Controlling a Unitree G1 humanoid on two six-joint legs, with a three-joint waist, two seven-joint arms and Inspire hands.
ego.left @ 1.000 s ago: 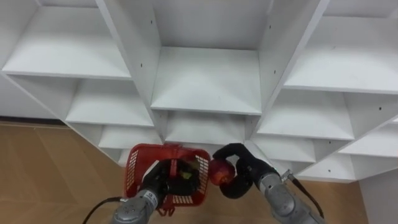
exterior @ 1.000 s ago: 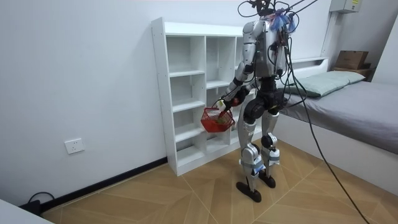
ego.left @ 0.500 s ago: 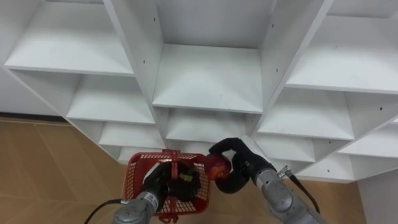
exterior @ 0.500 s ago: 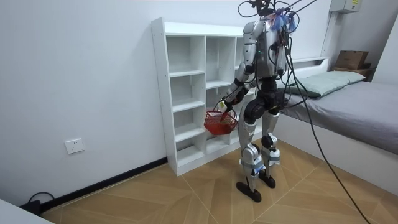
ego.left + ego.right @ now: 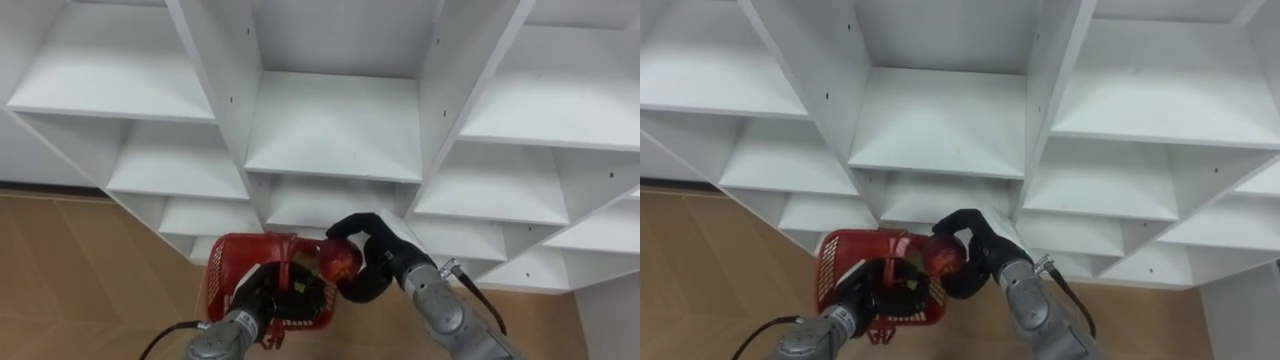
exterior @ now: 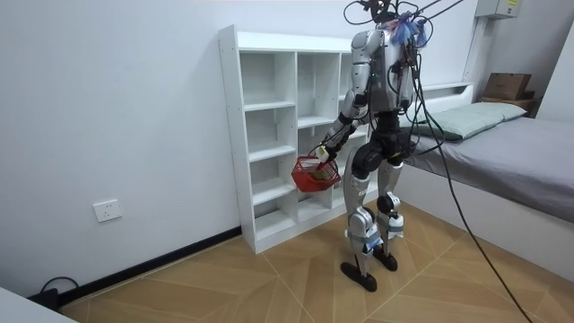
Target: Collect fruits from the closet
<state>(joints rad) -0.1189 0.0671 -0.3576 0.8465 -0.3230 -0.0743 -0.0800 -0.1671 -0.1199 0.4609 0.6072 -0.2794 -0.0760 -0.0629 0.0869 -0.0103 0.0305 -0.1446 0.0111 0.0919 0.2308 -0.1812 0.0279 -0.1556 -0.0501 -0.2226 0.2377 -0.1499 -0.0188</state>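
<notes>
Robot standing before the white closet (image 6: 269,135), left hand (image 5: 256,296) curled round the handle of a red basket (image 5: 222,274), right hand (image 5: 372,266) wrapped round a red apple (image 5: 338,259) at the basket's rim, possibly another fruit inside, hard to tell

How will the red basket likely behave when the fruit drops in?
Hung by its handle from the left hand, the basket will probably swing or tilt. The round red fruit in the right hand may roll inside.
</notes>
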